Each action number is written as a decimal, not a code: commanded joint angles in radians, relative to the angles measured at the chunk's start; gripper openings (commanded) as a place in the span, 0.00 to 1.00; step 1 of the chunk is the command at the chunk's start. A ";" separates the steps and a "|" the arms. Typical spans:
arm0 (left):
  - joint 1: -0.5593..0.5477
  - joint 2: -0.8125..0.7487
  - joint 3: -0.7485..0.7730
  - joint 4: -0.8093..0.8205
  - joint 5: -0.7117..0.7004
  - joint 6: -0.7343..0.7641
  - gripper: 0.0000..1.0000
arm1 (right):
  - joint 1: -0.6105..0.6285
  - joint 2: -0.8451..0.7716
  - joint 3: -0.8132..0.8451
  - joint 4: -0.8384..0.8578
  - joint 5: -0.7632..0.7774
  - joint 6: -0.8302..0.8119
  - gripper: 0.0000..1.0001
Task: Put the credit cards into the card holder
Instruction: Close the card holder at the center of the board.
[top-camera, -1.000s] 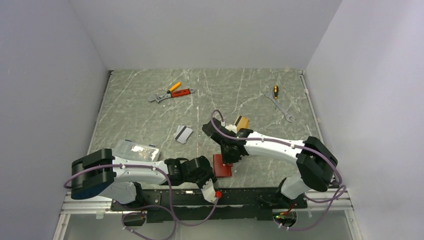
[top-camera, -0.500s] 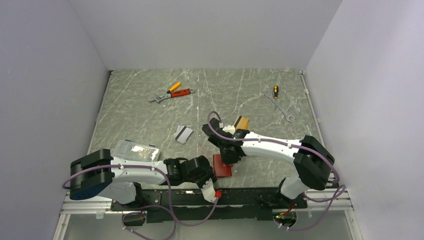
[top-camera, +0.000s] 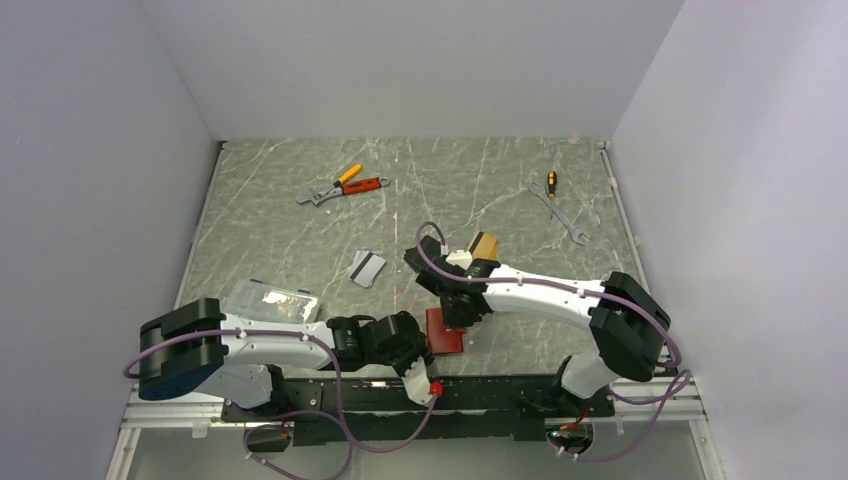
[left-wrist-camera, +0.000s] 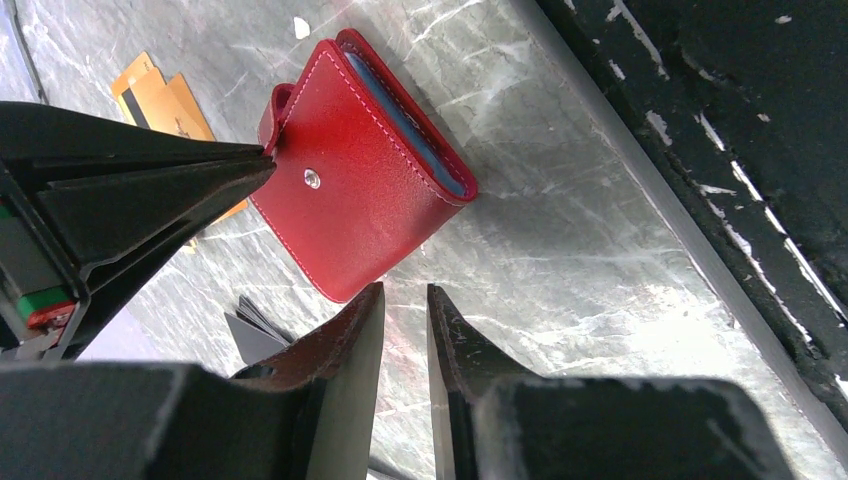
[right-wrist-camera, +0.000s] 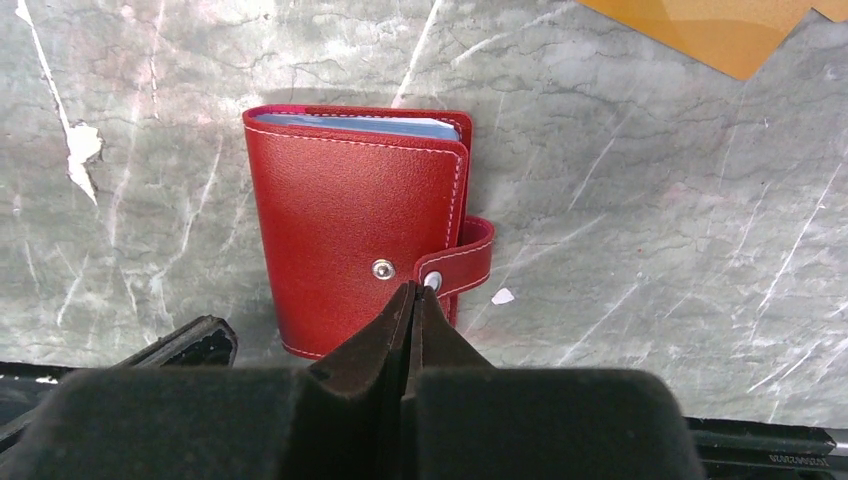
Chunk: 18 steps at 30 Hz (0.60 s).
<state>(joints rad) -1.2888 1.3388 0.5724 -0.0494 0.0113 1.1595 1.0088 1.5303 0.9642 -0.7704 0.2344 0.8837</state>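
Marbled grey tabletop (top-camera: 300, 200) bearing the closed red card holder (right-wrist-camera: 350, 240) near its front edge, orange-gold credit cards (top-camera: 484, 244) loose beyond it; right end effector (right-wrist-camera: 412, 295) clenched with tips at the snap tab (right-wrist-camera: 470, 255), left end effector (left-wrist-camera: 405, 292) released and empty just beside: opening step apparently in hand, next calling for the cover opened.

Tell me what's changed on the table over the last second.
The right arm shifted slightly left, and the right gripper closed, tips meeting at the snap tab of the card holder; whether it pinches the tab is unclear. The left gripper, credit cards and tools stayed put.
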 joint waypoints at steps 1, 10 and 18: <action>0.001 -0.018 0.003 0.017 0.022 0.014 0.28 | 0.004 -0.046 0.003 0.000 0.005 0.029 0.00; 0.000 -0.002 0.007 0.042 0.027 0.026 0.29 | -0.039 -0.110 -0.078 0.110 -0.104 0.022 0.00; 0.000 0.014 0.018 0.063 0.031 0.030 0.29 | -0.087 -0.117 -0.123 0.189 -0.175 -0.010 0.00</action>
<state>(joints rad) -1.2888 1.3407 0.5724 -0.0151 0.0158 1.1709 0.9337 1.4422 0.8536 -0.6533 0.1093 0.8932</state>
